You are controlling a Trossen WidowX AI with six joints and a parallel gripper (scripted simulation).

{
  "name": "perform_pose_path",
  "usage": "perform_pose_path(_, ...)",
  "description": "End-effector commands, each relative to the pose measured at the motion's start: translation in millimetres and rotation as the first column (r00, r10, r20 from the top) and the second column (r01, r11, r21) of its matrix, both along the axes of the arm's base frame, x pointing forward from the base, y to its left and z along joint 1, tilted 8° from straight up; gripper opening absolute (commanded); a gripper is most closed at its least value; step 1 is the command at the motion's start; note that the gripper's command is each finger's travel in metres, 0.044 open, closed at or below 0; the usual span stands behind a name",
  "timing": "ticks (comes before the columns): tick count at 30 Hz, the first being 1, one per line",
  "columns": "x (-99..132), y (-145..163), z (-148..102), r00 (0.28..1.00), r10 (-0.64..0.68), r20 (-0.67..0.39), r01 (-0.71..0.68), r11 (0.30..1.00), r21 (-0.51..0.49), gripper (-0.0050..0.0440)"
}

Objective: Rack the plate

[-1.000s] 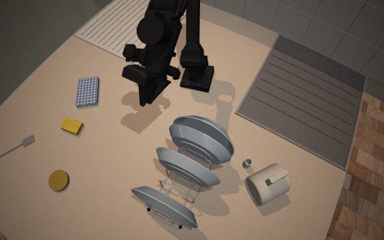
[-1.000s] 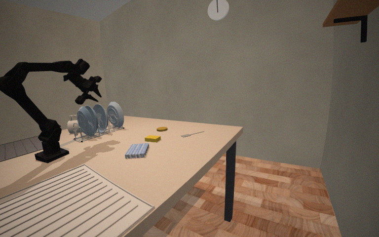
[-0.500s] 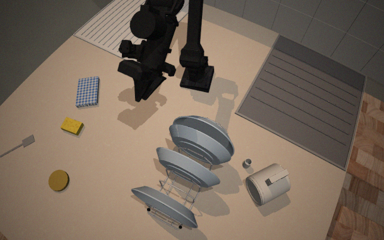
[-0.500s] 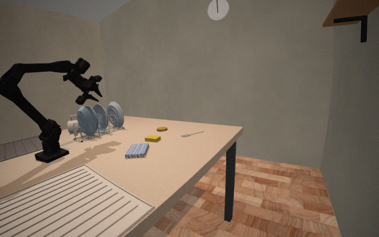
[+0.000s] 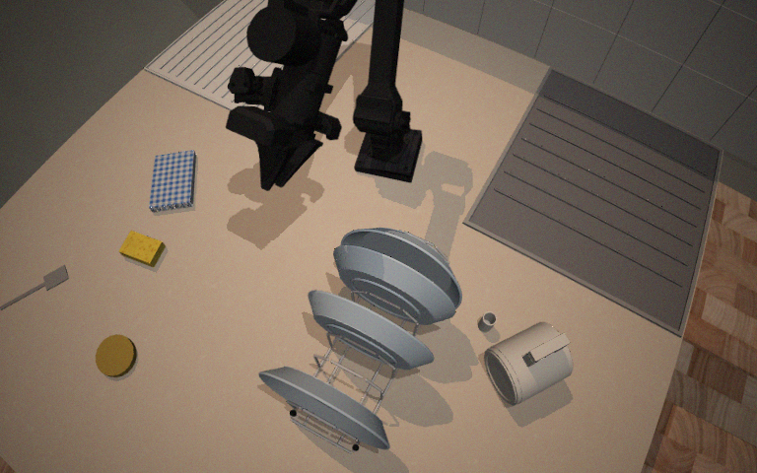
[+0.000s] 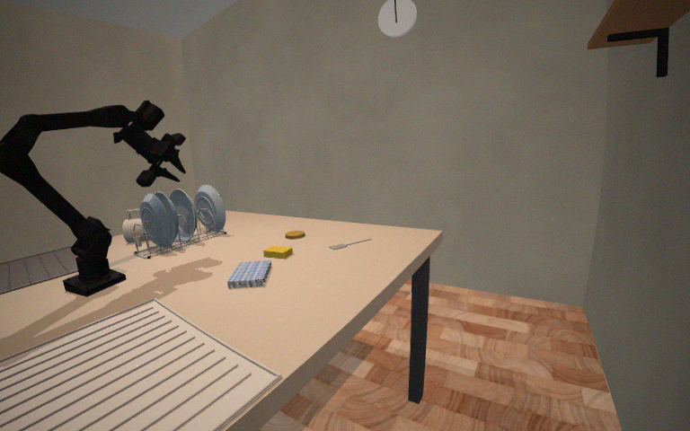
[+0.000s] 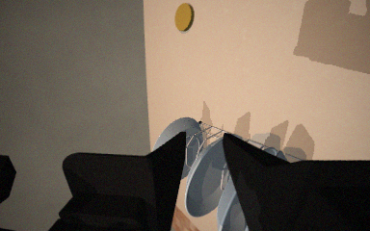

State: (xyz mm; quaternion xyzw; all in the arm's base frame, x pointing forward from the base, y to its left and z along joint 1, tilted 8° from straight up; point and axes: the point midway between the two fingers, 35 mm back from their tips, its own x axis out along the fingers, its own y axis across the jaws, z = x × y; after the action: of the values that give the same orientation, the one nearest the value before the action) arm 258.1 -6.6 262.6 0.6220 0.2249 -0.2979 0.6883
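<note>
Four pale blue-grey plates (image 5: 371,330) stand upright in the wire rack (image 5: 347,365).

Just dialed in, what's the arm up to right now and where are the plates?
The gripper hangs in the air above the counter, part open with nothing between its fingers. Four plates stand in the rack: two close together at the end nearest the arm's base, one in the middle and one at the far end. No plate lies flat on the counter in any view. A mug lies on its side beside the rack.
</note>
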Motion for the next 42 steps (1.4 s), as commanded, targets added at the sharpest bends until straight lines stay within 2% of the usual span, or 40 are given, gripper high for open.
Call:
perform_pose_path(1,2.7,4.2,32.5,1.000,0.001,0.011,-0.001,1.000,0.000,0.0146)
perform_pose_path(8,-1.9,12.3,91.7,1.000,0.004,-0.002,-0.004,1.000,-0.007,0.0146)
perform_pose_path(10,-1.9,12.3,91.7,1.000,0.004,-0.002,-0.004,1.000,-0.007,0.0146)
perform_pose_path(13,-5.8,14.9,112.6,1.000,0.005,-0.007,-0.005,1.000,-0.010,0.0146)
perform_pose_path(23,-7.2,15.1,113.8,1.000,0.013,0.004,-0.013,1.000,-0.008,0.0146)
perform_pose_path(25,-6.9,15.3,114.9,1.000,0.012,0.004,-0.012,1.000,-0.008,0.0194)
perform_pose_path(27,-6.9,15.3,114.9,1.000,0.012,0.004,-0.012,1.000,-0.008,0.0194)
perform_pose_path(37,-6.9,15.3,114.9,1.000,0.012,0.004,-0.012,1.000,-0.008,0.0434)
perform_pose_path(42,-6.9,15.3,114.9,1.000,0.012,0.004,-0.012,1.000,-0.008,0.0440)
